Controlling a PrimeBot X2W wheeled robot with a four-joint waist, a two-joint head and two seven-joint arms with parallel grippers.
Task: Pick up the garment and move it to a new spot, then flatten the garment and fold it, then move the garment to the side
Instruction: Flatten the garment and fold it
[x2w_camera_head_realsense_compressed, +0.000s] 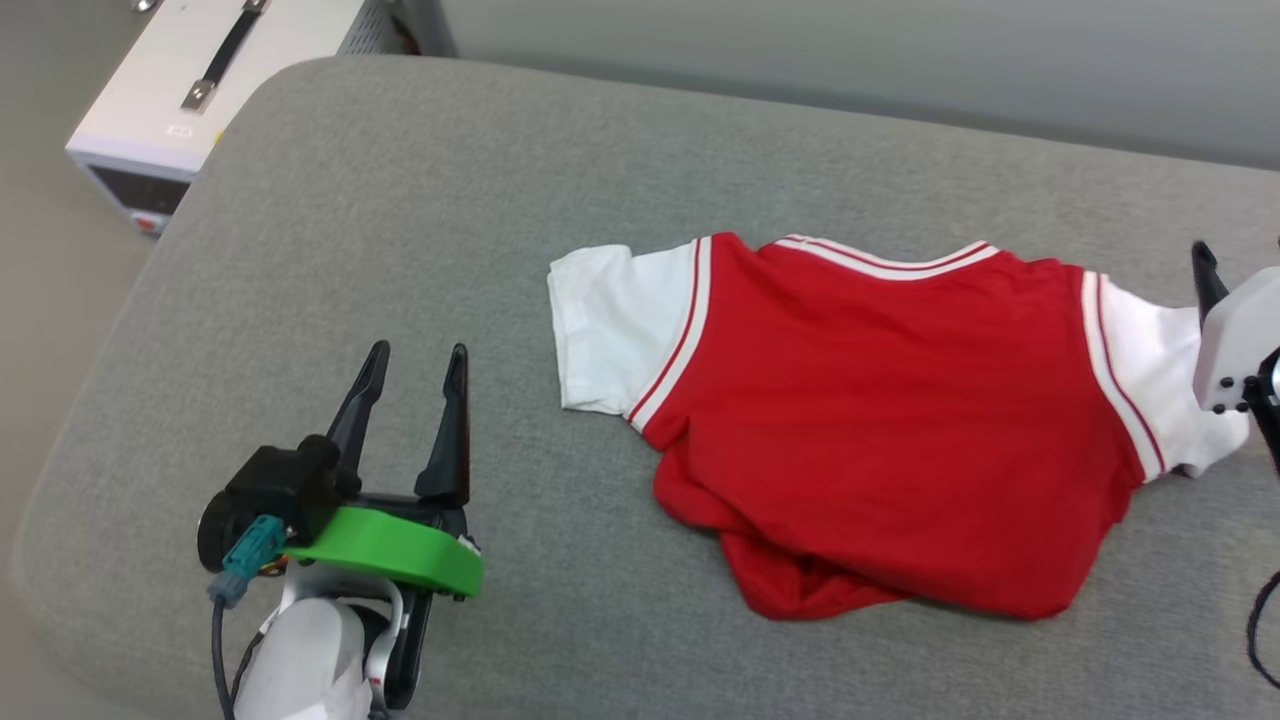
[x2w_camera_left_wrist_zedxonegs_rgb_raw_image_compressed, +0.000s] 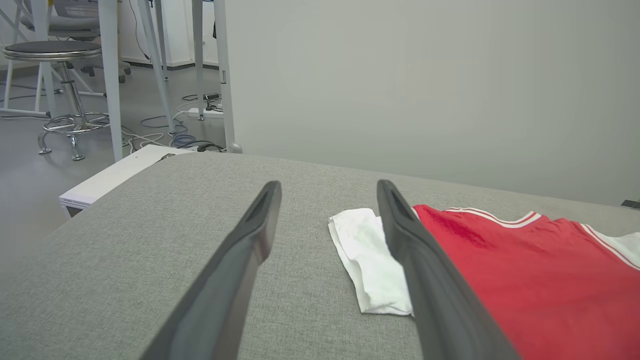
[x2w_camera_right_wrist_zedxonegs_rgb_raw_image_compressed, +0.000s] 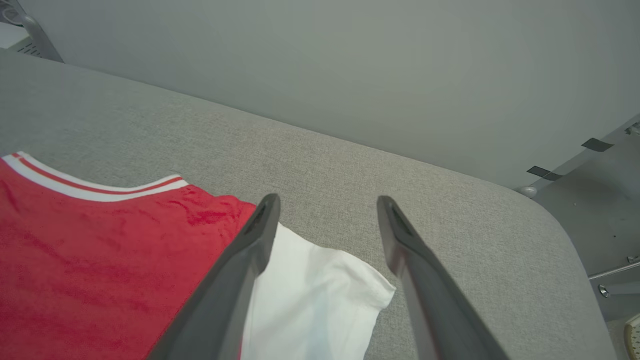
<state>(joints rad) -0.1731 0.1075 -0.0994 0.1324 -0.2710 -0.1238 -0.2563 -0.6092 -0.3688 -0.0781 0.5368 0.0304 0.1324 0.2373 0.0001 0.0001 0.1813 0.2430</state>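
The garment (x2w_camera_head_realsense_compressed: 880, 400) lies on the grey cushioned surface (x2w_camera_head_realsense_compressed: 400, 200), plain red side up, collar toward the far edge and both white sleeves spread out. Its lower hem is bunched and tucked under at the near side. My left gripper (x2w_camera_head_realsense_compressed: 418, 352) stands open and empty to the left of the left sleeve (x2w_camera_head_realsense_compressed: 610, 320); in the left wrist view that gripper (x2w_camera_left_wrist_zedxonegs_rgb_raw_image_compressed: 327, 186) points past the sleeve (x2w_camera_left_wrist_zedxonegs_rgb_raw_image_compressed: 365, 260). My right gripper (x2w_camera_right_wrist_zedxonegs_rgb_raw_image_compressed: 326, 199) is open just above the right sleeve (x2w_camera_right_wrist_zedxonegs_rgb_raw_image_compressed: 310, 300), holding nothing, and sits at the right edge of the head view (x2w_camera_head_realsense_compressed: 1238, 250).
A white box-shaped device (x2w_camera_head_realsense_compressed: 200, 80) with a handle stands beyond the surface's far left corner. A grey wall runs behind the far edge. A stool (x2w_camera_left_wrist_zedxonegs_rgb_raw_image_compressed: 55, 50), table legs and floor cables (x2w_camera_left_wrist_zedxonegs_rgb_raw_image_compressed: 175, 135) lie off to the left. The surface's rounded right corner (x2w_camera_right_wrist_zedxonegs_rgb_raw_image_compressed: 545, 210) is near my right gripper.
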